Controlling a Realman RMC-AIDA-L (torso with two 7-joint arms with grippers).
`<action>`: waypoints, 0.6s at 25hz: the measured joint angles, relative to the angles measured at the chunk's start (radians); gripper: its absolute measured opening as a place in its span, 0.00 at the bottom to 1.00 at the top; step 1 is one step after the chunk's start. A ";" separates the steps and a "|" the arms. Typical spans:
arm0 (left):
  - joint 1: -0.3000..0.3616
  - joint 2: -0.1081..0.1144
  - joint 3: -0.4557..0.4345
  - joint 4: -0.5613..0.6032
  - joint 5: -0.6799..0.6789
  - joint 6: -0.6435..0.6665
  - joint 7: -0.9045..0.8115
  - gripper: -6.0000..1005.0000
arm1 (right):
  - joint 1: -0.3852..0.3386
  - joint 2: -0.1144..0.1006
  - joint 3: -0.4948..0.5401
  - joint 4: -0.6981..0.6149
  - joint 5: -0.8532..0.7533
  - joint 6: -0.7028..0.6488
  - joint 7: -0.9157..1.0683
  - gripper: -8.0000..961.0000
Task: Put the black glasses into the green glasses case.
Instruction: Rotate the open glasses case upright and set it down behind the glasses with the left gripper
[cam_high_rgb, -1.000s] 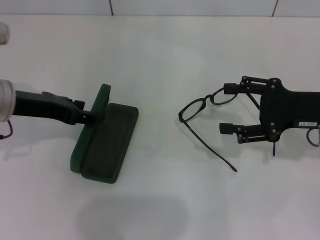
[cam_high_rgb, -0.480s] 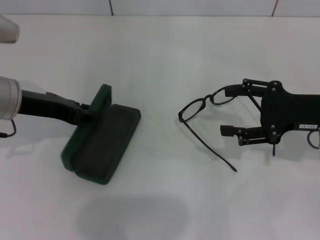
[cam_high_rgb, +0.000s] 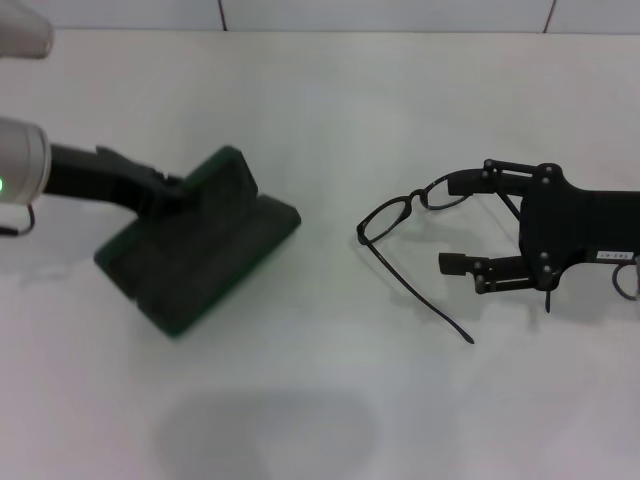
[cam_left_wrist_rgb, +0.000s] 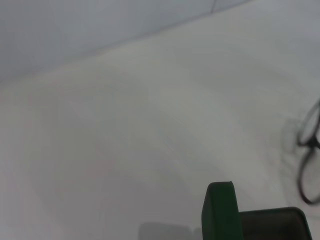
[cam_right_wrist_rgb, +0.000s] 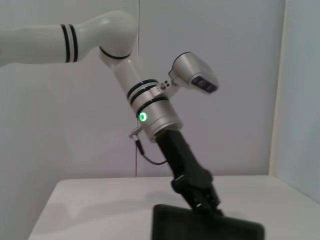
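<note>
Across a plain white tabletop (cam_high_rgb: 330, 400), seen from the head camera, two black-fingered arms face each other from 9 and 3 o'clock. At 9 o'clock lies the dark green hard clamshell glasses case (cam_high_rgb: 195, 240), open, its shell halves splayed and turned diagonally, one long edge pointing toward 2 o'clock. The left gripper (cam_high_rgb: 165, 195) meets the case at its upper corner, black fingers pressed against the raised green half; its jaws are parted only a little. The right wrist camera looks across at that white-and-silver left arm (cam_right_wrist_rgb: 150, 115), a green light glowing on its wrist, with the case (cam_right_wrist_rgb: 205, 227) below it. The left wrist camera catches a green edge of the case (cam_left_wrist_rgb: 220, 210) close up.

At 3 o'clock the right gripper (cam_high_rgb: 462, 222) hovers low with its jaws spread wide, gripping nothing; its upper finger (cam_high_rgb: 470, 184) sits just beside the frame. The thin black-framed glasses (cam_high_rgb: 405, 215) rest on the table right of centre, well apart from the case, temple arms unfolded, one long arm trailing toward 5 o'clock.
</note>
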 joint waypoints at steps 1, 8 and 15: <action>-0.007 0.001 0.000 -0.001 0.000 -0.014 0.014 0.24 | 0.000 0.002 -0.001 0.000 0.000 -0.002 0.000 0.86; -0.145 0.001 0.004 -0.066 -0.008 -0.129 0.250 0.20 | -0.010 0.022 -0.005 0.000 -0.032 -0.005 0.000 0.86; -0.377 -0.001 0.094 -0.251 0.018 -0.244 0.373 0.21 | -0.015 0.051 -0.003 0.000 -0.067 0.003 -0.032 0.86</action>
